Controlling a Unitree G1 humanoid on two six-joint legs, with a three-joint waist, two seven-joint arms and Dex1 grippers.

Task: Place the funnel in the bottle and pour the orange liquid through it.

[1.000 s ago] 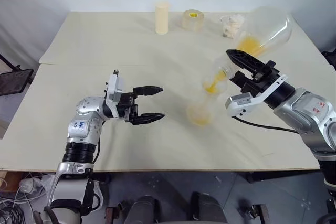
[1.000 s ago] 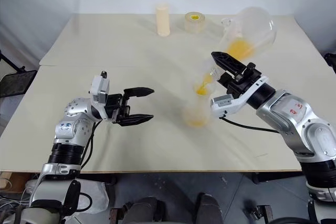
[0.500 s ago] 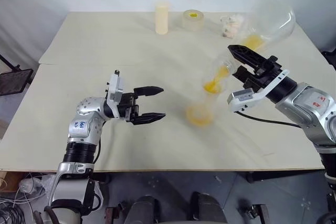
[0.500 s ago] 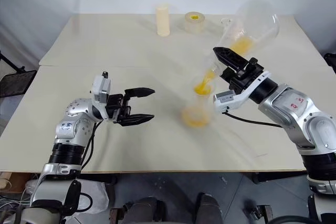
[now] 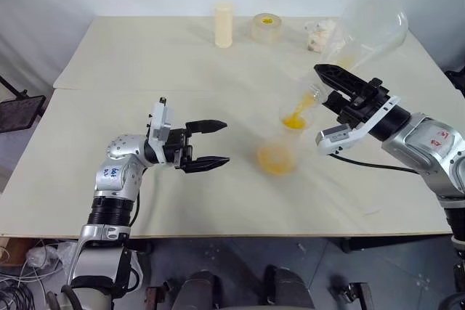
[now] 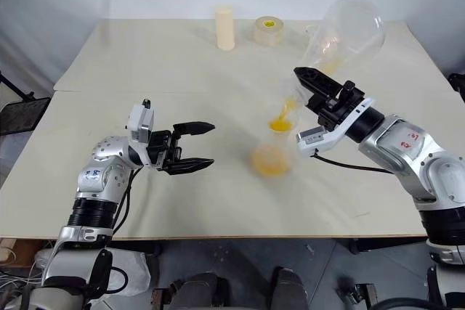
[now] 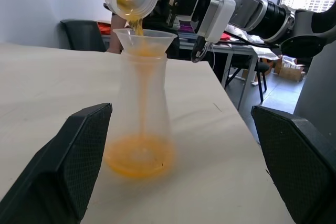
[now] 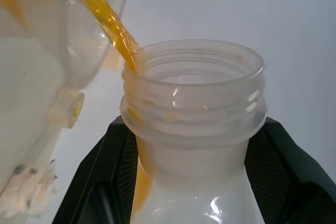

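I see the right gripper (image 5: pixel 336 86) with its 2 fingers clamped on the neck of a large clear flask (image 5: pixel 367 30), tipped mouth-down over the funnel (image 7: pixel 145 39). The funnel sits in the mouth of the bottle (image 7: pixel 142 124), which stands upright on the surface (image 5: pixel 145 70) between the 2 arms. The orange liquid (image 7: pixel 137 158) streams from the flask into the funnel and pools in the bottle's base. My left gripper (image 5: pixel 211 143) points at the bottle from beside it, fingers spread wide apart, holding nothing. At the far edge stand a cream cylinder (image 5: pixel 224 25) and a clear roll (image 5: pixel 267 27).
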